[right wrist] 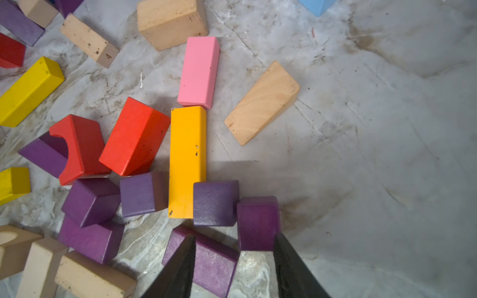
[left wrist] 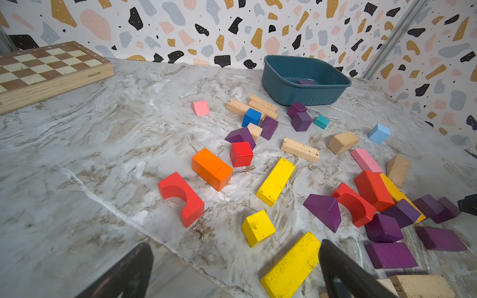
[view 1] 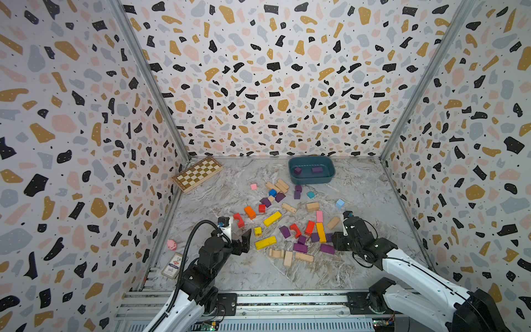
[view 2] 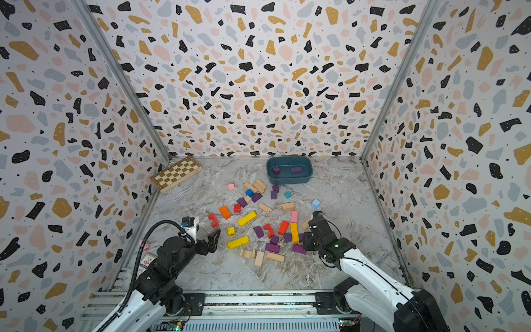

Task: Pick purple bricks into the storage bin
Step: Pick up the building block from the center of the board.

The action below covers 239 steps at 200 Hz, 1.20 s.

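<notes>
Nearest in the right wrist view, the right gripper [right wrist: 235,236] is sitting low over the tabletop [right wrist: 387,129], jaws partly drawn in about a purple cube [right wrist: 258,222] and a purple bar's end [right wrist: 216,265]; whether they are clamping, I cannot tell. In the left wrist view the left gripper [left wrist: 236,245] is gaping wide, empty. In a top view the storage bin [view 1: 311,181] is sitting by the tabletop's far edge, holding two purple bricks [view 1: 316,169]. These are probably light, stiff painted wood; flat opposite faces are offering the surest hold.

Left arm [view 1: 207,258] stretched forward, left gripper [left wrist: 236,245] low, fingers [left wrist: 340,268] spread wide, right arm [view 1: 402,264] bent inward, right gripper [right wrist: 235,236] tipped down, fingers [right wrist: 291,263] partly apart
</notes>
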Tool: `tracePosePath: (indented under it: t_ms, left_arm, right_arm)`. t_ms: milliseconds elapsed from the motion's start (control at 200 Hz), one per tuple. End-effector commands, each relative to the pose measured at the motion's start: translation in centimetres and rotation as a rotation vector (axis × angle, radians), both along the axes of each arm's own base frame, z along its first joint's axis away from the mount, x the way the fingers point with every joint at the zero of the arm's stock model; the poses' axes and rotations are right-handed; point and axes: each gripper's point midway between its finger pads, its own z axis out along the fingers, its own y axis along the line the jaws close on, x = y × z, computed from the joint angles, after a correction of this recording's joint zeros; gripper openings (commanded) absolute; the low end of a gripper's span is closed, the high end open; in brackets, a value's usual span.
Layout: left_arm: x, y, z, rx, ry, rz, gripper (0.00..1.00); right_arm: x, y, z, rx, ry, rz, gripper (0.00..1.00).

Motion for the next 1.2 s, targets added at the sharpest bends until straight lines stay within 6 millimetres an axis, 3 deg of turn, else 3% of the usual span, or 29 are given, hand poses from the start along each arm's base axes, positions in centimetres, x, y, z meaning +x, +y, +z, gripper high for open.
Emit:
tracePosePath:
  t_ms: [0, 350, 636, 876, 1191]
  left_arm:
    - [0.3, -0.1, 0.8, -0.007, -0.043, 0.0, 0.99]
    - [0.2, 0.0, 0.9, -0.01, -0.048, 0.005, 0.99]
    - [0.2, 0.1, 0.9, -0.01, -0.05, 0.008, 0.99]
    - [0.2, 0.2, 0.9, -0.01, -0.05, 0.013, 0.99]
    - [0.2, 0.3, 0.9, -0.012, -0.049, 0.018, 0.99]
  right_arm:
    - [-0.6, -0.6, -0.8, -0.016, 0.042, -0.04, 0.51]
    - [-0.7, -1.5, -2.0, -0.029, 0.065, -0.09, 0.49]
    - [0.3, -1.9, -2.9, -0.042, 0.077, -0.093, 0.48]
    - [1.4, -1.6, -2.5, -0.039, 0.053, -0.086, 0.47]
    - [1.9, -1.0, -2.7, -0.021, 0.048, -0.065, 0.36]
